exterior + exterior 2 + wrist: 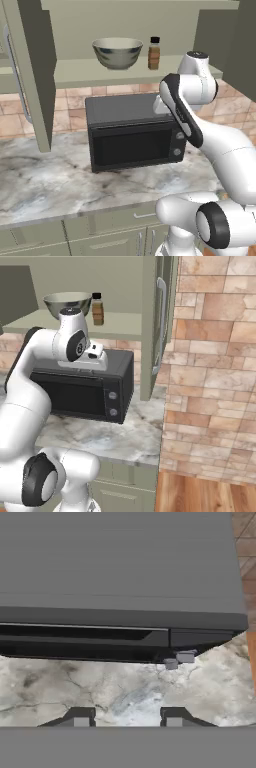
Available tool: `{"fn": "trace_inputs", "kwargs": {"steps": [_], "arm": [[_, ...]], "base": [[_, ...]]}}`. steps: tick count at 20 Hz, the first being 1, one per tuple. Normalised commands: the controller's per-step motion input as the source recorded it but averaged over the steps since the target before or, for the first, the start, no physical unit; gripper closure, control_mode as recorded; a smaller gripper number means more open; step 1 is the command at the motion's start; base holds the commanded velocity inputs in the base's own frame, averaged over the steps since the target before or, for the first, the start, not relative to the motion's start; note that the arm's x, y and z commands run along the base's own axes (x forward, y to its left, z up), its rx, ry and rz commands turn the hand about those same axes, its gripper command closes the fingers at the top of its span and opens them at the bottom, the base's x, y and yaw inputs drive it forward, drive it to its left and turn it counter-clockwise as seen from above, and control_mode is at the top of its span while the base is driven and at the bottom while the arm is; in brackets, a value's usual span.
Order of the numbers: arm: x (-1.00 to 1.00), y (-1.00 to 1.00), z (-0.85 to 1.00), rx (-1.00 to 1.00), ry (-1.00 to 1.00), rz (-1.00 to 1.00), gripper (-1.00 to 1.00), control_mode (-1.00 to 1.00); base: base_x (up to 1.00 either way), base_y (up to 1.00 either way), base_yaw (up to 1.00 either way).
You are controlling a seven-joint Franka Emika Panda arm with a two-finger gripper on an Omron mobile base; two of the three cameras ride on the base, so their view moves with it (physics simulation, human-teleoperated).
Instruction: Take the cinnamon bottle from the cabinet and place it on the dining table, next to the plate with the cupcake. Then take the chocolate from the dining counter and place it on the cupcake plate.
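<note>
Gripper (123,718) hangs above microwave (132,130), jaws spread, empty. Cinnamon bottle (154,53) stands beside bowl (117,52) on cabinet shelf (80,72).

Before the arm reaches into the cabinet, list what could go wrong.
1. The cinnamon bottle stands close beside the metal bowl on the shelf; a wide approach may knock the bowl.
2. The gripper, open and empty, hangs just above the microwave; rising to the shelf, the arm could clip its top or the shelf edge.
</note>
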Motion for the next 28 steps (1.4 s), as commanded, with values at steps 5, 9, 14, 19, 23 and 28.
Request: {"fn": "trace_inputs", "kwargs": {"steps": [5,9,14,19,23,28], "arm": [[0.12,0.3,-0.03,-0.19,-0.02,-0.03,-1.0,-1.0],[-0.07,0.0,-0.23,0.01,-0.32,-0.06,-1.0,-1.0],[-0.02,-0.19,0.02,0.0,-0.06,0.0,-1.0,-1.0],[0.36,-0.14,1.0,0.07,-0.38,-0.01,-1.0,-1.0],[0.37,-0.07,1.0,0.13,-0.27,0.0,-1.0,-1.0],[0.45,-0.01,0.58,0.1,-0.23,-0.04,-1.0,-1.0]], "base": [[0.0,0.0,0.0],[0.0,0.0,0.0],[0.0,0.0,0.0],[0.0,0.0,0.0],[0.0,0.0,0.0],[0.0,0.0,0.0]]}}
